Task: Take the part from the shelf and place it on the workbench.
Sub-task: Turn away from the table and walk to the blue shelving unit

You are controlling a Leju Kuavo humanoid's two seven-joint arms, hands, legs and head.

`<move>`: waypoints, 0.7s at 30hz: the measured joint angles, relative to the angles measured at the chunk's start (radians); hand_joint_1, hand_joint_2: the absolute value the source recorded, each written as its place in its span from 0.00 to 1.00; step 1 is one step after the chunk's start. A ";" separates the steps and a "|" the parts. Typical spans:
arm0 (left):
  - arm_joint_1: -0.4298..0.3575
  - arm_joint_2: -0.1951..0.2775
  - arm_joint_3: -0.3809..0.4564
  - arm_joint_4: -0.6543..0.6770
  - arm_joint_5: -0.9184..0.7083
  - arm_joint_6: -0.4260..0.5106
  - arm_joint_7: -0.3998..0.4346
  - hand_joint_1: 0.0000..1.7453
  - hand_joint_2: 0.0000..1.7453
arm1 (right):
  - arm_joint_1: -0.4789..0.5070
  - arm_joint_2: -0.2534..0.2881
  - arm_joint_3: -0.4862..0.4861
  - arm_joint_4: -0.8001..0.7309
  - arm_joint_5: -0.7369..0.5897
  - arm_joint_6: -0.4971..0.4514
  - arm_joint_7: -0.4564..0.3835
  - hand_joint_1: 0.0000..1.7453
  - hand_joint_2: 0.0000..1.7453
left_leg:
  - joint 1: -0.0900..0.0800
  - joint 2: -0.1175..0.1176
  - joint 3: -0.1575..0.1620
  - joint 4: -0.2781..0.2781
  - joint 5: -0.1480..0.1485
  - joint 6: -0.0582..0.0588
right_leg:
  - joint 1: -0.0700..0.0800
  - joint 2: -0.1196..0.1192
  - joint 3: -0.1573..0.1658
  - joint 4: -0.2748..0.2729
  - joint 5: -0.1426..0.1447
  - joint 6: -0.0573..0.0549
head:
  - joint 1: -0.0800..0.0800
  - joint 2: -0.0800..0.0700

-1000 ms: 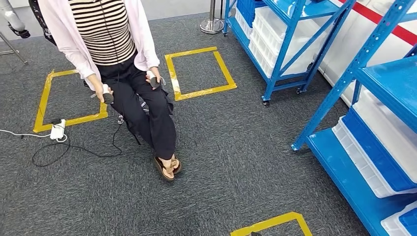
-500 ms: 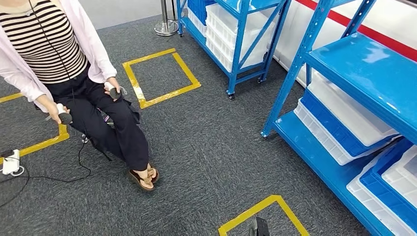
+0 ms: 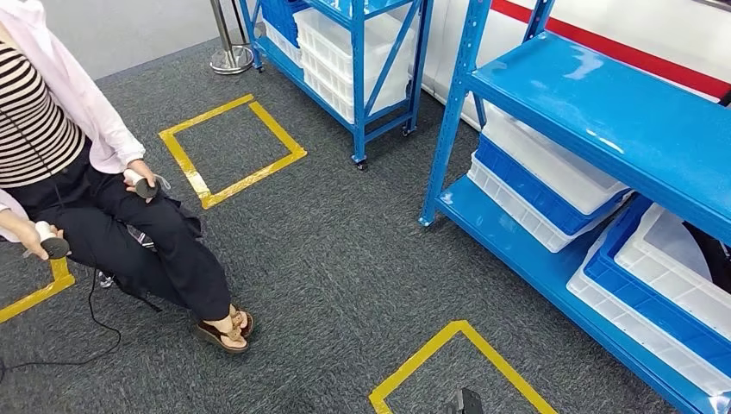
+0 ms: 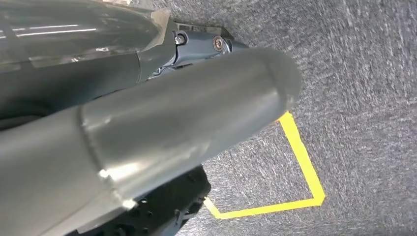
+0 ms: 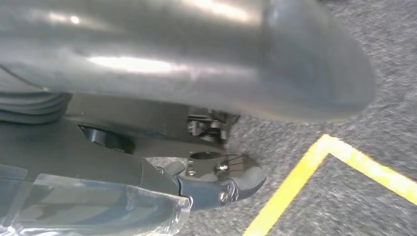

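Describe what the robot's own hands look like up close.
The left hand has a thick, rounded, glossy grey thumb and darker blue-grey fingers fastened with small silver screws. The right hand looks alike, with a ribbed grey cover and crinkled clear plastic film beside it.

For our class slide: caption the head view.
Seated person beside blue shelves holding white bins.

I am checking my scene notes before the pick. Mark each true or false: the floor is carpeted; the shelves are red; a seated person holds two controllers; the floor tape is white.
1. The floor is grey carpet: true.
2. The shelves are red: false, they are blue.
3. A seated person holds a controller in each hand: true.
4. The floor tape is white: false, it is yellow.
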 joint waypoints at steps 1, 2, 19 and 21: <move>-0.003 -0.001 0.000 0.000 -0.002 0.001 0.000 0.00 0.00 | 0.000 -0.001 0.000 0.000 -0.002 0.000 0.000 0.00 0.00 | 0.004 -0.003 0.004 0.004 -0.007 -0.006 | -0.004 0.014 0.004 -0.003 0.003 -0.007 | 0.000 0.000; -0.005 -0.001 0.000 0.000 -0.004 0.002 0.000 0.00 0.00 | 0.001 -0.003 -0.001 0.000 -0.007 0.001 0.000 0.00 0.00 | 0.007 -0.021 0.000 0.023 -0.025 -0.010 | -0.009 0.028 0.009 -0.006 0.007 -0.015 | -0.002 0.000; 0.016 -0.006 0.005 0.000 -0.016 0.012 0.028 0.00 0.00 | 0.027 -0.014 -0.021 0.008 -0.030 0.022 0.012 0.00 0.00 | 0.003 -0.130 -0.013 -0.013 0.027 0.042 | 0.003 0.120 -0.053 0.097 -0.042 -0.005 | -0.003 0.000; 0.021 -0.006 0.005 0.000 -0.018 0.014 0.031 0.00 0.00 | 0.027 -0.019 -0.024 0.008 -0.030 0.022 0.012 0.00 0.00 | 0.001 -0.102 -0.014 -0.014 0.026 0.046 | 0.000 0.091 -0.119 0.227 -0.097 -0.005 | 0.000 0.000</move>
